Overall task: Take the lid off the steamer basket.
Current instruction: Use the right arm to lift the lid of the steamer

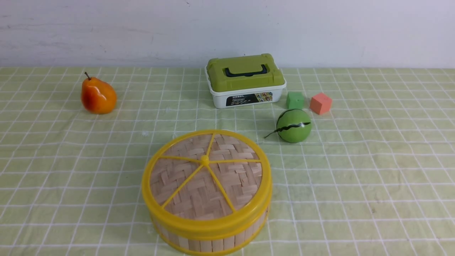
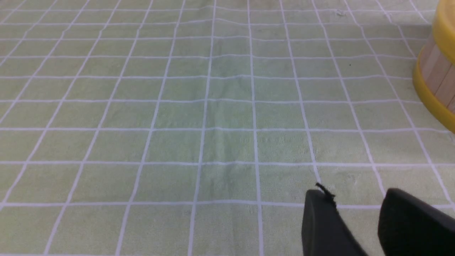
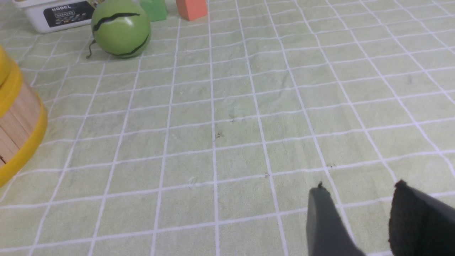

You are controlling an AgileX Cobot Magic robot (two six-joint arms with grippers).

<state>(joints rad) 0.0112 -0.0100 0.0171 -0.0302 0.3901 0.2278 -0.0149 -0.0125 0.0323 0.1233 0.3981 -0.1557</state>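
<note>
The lid point(image 1: 206, 176), a woven bamboo disc with yellow rim, spokes and centre knob, sits closed on the steamer basket point(image 1: 213, 241) at the front centre of the table. The basket's slat wall and yellow rim show at the edge of the left wrist view point(image 2: 435, 76) and of the right wrist view point(image 3: 16, 117). Neither gripper shows in the front view. My left gripper point(image 2: 355, 195) is open and empty above the cloth, apart from the basket. My right gripper point(image 3: 359, 188) is open and empty above the cloth, also apart from it.
A white box with an olive-green lid point(image 1: 245, 80) stands at the back centre. A green ball point(image 1: 293, 125), a green cube point(image 1: 295, 100) and an orange cube point(image 1: 320, 103) lie at the right of it. A pear point(image 1: 97, 96) lies at the back left.
</note>
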